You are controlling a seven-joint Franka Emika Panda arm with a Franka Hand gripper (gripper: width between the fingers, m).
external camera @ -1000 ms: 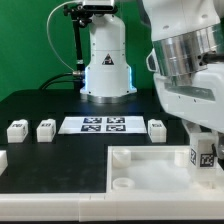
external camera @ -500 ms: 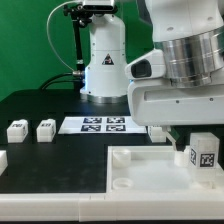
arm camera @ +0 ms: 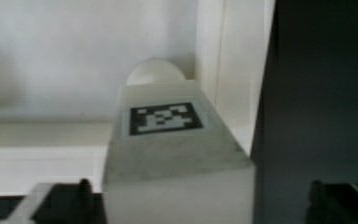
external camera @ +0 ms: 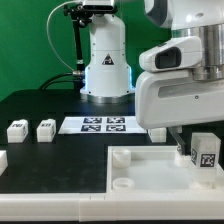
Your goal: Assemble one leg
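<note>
The gripper (external camera: 196, 150) is open around the leg (external camera: 207, 156), its fingers (arm camera: 55, 204) flanking the block while the tagged face looks toward the exterior camera; the leg stands upright at the exterior view's right end of the tray-like top (external camera: 150, 178); whether its lower end touches the surface or already sits in a socket I cannot tell, though the arm's white housing leaves that corner in view; in the wrist view the leg's rounded end (arm camera: 155, 72) points at the white top, close to its raised edge; to do this step well, I judge that the rounded end should be centred over the corner socket before any push, with the leg kept plumb and the descent slow; the grip needs to be firm enough that the block cannot twist between the pads; the open socket (external camera: 120, 157) at the opposite end shows the round seat to aim for; nothing visibly pins the top to the black table (external camera: 40, 100), so force is best sent straight down, not sideways; further out, two spare legs (external camera: 17, 129) stand near the marker board (external camera: 104, 124), well apart from the work.
</note>
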